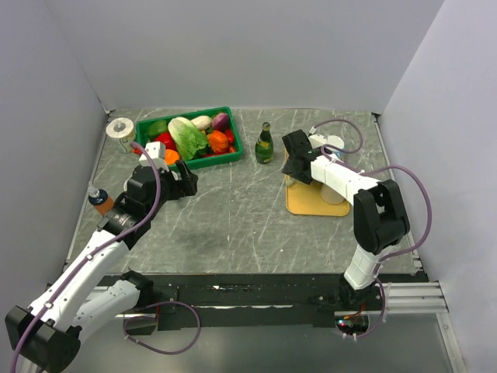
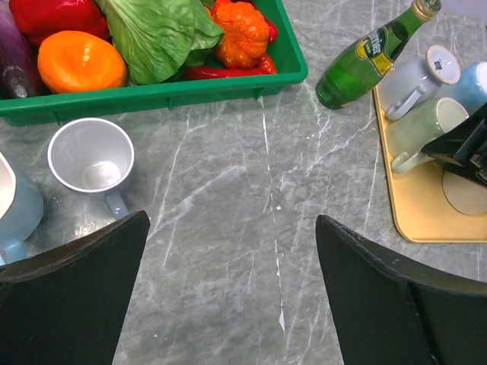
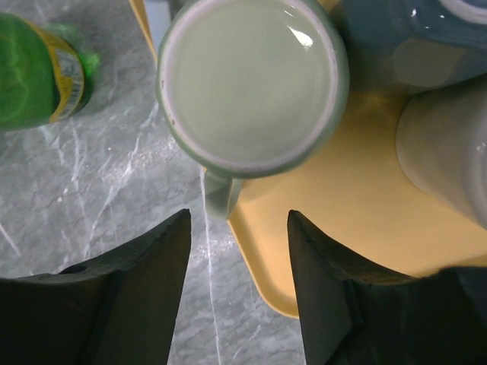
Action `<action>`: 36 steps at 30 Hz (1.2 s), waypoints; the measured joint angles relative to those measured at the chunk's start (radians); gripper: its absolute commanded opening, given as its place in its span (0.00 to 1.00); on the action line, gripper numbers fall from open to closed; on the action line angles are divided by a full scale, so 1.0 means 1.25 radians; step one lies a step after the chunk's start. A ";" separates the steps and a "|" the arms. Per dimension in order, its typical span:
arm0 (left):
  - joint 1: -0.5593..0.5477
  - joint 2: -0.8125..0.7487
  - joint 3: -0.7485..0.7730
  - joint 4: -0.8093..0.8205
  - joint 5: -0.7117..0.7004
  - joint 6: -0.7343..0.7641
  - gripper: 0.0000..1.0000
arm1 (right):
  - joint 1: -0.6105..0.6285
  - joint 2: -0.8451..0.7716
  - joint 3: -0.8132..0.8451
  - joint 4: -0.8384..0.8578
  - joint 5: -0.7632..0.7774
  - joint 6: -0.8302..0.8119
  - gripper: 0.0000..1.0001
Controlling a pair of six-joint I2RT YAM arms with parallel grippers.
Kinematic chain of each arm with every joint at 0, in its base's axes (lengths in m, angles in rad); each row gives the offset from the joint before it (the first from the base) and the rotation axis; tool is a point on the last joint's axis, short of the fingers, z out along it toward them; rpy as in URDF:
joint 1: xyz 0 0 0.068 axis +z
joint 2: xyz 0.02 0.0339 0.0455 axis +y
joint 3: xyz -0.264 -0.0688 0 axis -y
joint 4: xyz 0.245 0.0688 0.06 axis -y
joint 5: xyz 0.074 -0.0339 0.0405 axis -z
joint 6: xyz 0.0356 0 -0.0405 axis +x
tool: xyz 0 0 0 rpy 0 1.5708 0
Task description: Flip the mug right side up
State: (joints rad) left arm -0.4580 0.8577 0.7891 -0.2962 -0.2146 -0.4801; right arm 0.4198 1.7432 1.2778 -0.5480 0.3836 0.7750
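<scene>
Right gripper (image 3: 240, 220) half open, empty; mug (image 3: 251, 84) inverted just ahead, handle (image 3: 222, 194) at its fingertips. Looks glazed ceramic: rigid, slick, chippable. Pinch handle firmly.

Mugs, six: a pale green ceramic mug (image 2: 426, 125), a white ceramic mug (image 2: 415, 80), a light blue ceramic mug (image 2: 472, 84), a grey-white ceramic mug (image 2: 90, 156), a grey-blue mug, and a second pale blue mug (image 2: 15, 209) cut by the frame edge.
Flat yellow tray (image 2: 426, 224), one.
Green glass bottle (image 1: 264, 144), one.
Small orange-bodied bottle (image 1: 99, 202), one.
Green plastic crate (image 2: 152, 97), one.
In it: leafy green lettuce (image 1: 186, 136), one; knobbly orange pumpkin (image 2: 240, 34), one; smooth orange fruit (image 2: 80, 61), one; purple aubergine (image 1: 221, 120), one; red peppers (image 2: 53, 15), at least three visible.
White round object with tan top (image 1: 120, 128), one, possibly a seventh mug; too small to tell.
</scene>
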 measured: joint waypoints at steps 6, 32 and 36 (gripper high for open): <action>0.000 0.009 0.000 0.000 0.006 0.000 0.96 | 0.001 0.039 0.006 0.003 0.016 0.008 0.53; 0.000 0.009 0.000 0.000 0.011 -0.002 0.96 | 0.004 0.100 0.043 0.022 0.034 0.001 0.00; 0.000 0.008 0.000 0.000 0.014 -0.002 0.96 | 0.004 0.085 0.021 0.042 0.028 -0.010 0.00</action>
State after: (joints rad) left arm -0.4580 0.8680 0.7891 -0.2962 -0.1974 -0.4824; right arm 0.4248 1.8500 1.3041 -0.4950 0.4183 0.7624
